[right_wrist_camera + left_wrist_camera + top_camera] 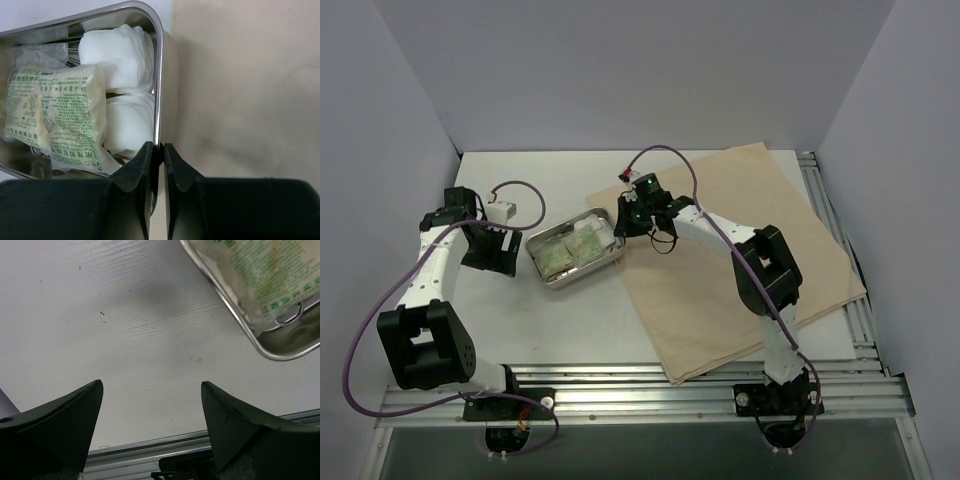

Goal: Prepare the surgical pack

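Observation:
A shiny steel tray (548,277) sits on the white table, its right end at the edge of the large tan cloth (740,260). It holds green-printed packets (55,110) and white gauze squares (120,60). A scissor ring (290,315) shows under a packet in the left wrist view. My right gripper (159,150) is shut on the tray's right rim (159,90), one finger inside, one outside over the cloth. My left gripper (152,390) is open and empty over bare table, left of the tray (235,315). Tweezers are hidden.
Grey walls enclose the table on three sides. An aluminium rail (650,385) runs along the near edge, and another rail (840,250) along the right side under the cloth's edge. Cables loop from both arms.

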Controlling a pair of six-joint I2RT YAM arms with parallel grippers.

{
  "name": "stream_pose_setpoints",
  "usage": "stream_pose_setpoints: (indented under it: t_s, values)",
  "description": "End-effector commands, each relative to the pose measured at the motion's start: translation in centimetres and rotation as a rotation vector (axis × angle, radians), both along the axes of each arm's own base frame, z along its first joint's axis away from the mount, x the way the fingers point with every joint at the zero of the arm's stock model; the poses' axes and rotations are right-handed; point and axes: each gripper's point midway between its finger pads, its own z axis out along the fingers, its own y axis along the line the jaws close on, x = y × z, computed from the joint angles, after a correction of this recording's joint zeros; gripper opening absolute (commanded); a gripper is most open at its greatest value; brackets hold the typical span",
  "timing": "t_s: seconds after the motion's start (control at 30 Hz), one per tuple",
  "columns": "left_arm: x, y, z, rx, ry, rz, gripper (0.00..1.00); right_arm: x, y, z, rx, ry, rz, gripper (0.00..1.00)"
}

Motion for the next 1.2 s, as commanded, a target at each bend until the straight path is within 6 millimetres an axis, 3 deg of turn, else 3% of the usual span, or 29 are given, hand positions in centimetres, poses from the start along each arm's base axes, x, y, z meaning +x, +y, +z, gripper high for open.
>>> stream_pose_setpoints:
  t_s: [0.0, 0.27, 0.33, 0.37, 0.4, 0.5, 0.53, 0.6, 0.7, 0.73, 0.87, 0.97, 1.0, 1.07, 1.13, 1.17]
  values:
    - [0.9, 0.1, 1.0, 0.005, -0.06, -0.015, 0.89, 1.8, -1.3, 8.2, 0.168, -0.13, -0.071, 0.0]
    - [1.7, -0.1, 1.1, -0.009, -0.065, -0.018, 0.89, 1.6, -9.0, 8.0, 0.166, -0.143, -0.233, 0.0]
    - [2.0, -0.2, 1.3, -0.015, -0.07, -0.023, 0.89, 1.4, -11.1, 7.0, 0.159, -0.127, -0.276, 0.0]
    - [2.0, -0.3, 1.2, -0.019, -0.066, -0.023, 0.89, 1.3, -11.9, 7.7, 0.165, -0.142, -0.292, 0.0]
    - [2.3, -0.3, 1.5, -0.021, -0.074, -0.024, 0.89, 0.7, -12.8, 6.8, 0.154, -0.123, -0.309, 0.0]
    - [2.7, -0.7, 1.7, -0.026, -0.075, -0.035, 0.89, 0.3, -15.4, 7.4, 0.158, -0.139, -0.368, 0.0]
    - [3.1, -0.8, 2.1, -0.021, -0.083, -0.04, 0.89, -0.1, -16.6, 6.6, 0.15, -0.125, -0.391, 0.0]
    - [3.7, -1.3, 2.4, -0.017, -0.09, -0.054, 0.89, -0.8, -17.7, 7.5, 0.16, -0.141, -0.408, 0.0]
    - [5.2, -3.2, 3.1, 0.012, -0.116, -0.111, 0.89, -1.9, -19.8, 7.2, 0.145, -0.133, -0.454, 0.0]
    - [5.6, -4.7, 3.2, 0.019, -0.121, -0.153, 0.89, -2.1, -20.5, 7.0, 0.134, -0.132, -0.472, 0.0]
    - [9.0, -8.8, 4.1, 0.038, -0.169, -0.223, 0.97, -4.1, -24.2, 4.4, 0.089, -0.086, -0.555, 0.0]
    - [11.6, -11.7, 3.7, 0.01, -0.204, -0.238, 0.98, -4.9, -26.6, 3.3, 0.075, -0.069, -0.612, 0.0]
    - [12.6, -12.6, 4.4, -0.007, -0.234, -0.241, 0.97, -5.6, -27.7, 2.0, 0.059, -0.045, -0.639, 0.0]
    - [13.9, -14.0, 3.4, -0.036, -0.223, -0.229, 0.94, -6.2, -28.9, 1.3, 0.044, -0.036, -0.672, 0.0]
    - [15.9, -15.8, 4.0, -0.065, -0.273, -0.231, 0.94, -7.0, -30.5, -0.1, 0.023, -0.006, -0.714, 0.0]
    - [16.9, -16.5, 2.8, -0.077, -0.266, -0.214, 0.94, -7.2, -30.9, -0.3, 0.017, -0.003, -0.728, 0.0]
